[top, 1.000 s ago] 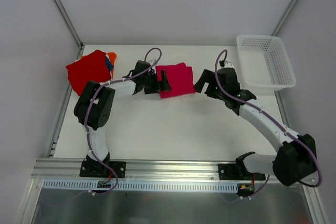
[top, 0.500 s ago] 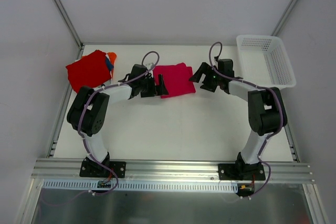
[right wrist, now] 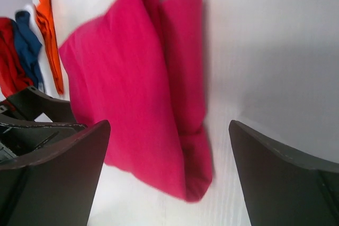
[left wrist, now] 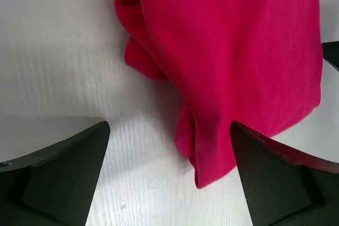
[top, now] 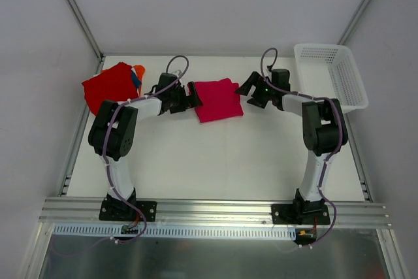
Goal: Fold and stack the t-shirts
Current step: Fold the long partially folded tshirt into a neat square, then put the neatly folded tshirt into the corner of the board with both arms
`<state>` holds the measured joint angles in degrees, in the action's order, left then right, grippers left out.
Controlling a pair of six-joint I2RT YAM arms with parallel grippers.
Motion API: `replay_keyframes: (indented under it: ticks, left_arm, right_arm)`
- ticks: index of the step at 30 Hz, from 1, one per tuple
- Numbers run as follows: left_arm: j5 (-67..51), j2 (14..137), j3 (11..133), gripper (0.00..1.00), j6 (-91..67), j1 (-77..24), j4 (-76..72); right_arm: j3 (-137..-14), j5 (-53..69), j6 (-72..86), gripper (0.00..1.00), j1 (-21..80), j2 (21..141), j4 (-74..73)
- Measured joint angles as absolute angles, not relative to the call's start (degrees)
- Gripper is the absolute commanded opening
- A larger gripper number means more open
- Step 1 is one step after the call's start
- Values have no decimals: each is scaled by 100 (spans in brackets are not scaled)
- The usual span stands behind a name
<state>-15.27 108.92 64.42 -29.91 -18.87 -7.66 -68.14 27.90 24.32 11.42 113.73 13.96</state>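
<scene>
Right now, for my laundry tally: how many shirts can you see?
4. A pink shirt sits centrally; a red shirt lies far left, an orange shirt and a blue shirt peeking out beside it. Others may be hidden underneath.

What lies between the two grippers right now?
The folded magenta-pink t-shirt lies between the left gripper and the right gripper, both open; the top external view shows it.

White plastic mesh basket (top: 330, 76) at two o'clock on the white table (top: 215, 161), by its right edge, silver aluminium rail (top: 215, 210) along the six o'clock edge, grey frame bars at eleven (top: 75, 11) and one o'clock (top: 359, 14), pale walls.
</scene>
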Motion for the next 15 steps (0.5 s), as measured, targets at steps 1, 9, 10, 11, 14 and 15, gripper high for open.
replay_keyframes:
  ticks: [1,9,10,11,14,15]
  left_arm:
    - [-1485,10958,6521,99,-3037,-1859,-790]
    - [-1457,11646,7321,99,-3358,-1708,-1028]
    - [-1476,11723,7404,99,-3406,-1704,-1087]
    - [-1500,11813,7481,99,-3457,-1704,-1157]
    - [-1603,12018,7660,99,-3677,-1704,-1372]
    - [-1645,12077,7690,99,-3734,-1704,-1466]
  right_arm:
    - [-6936,2801,2460,99,1105,11454,1396]
    - [-7813,2947,2731,99,906,12195,1568]
    - [-7848,2961,2779,99,906,12261,1616]
    - [-7878,2985,2834,99,908,12346,1675]
    - [-7957,3122,3013,100,919,12527,1953]
    - [-7975,3138,3063,99,926,12562,2008]
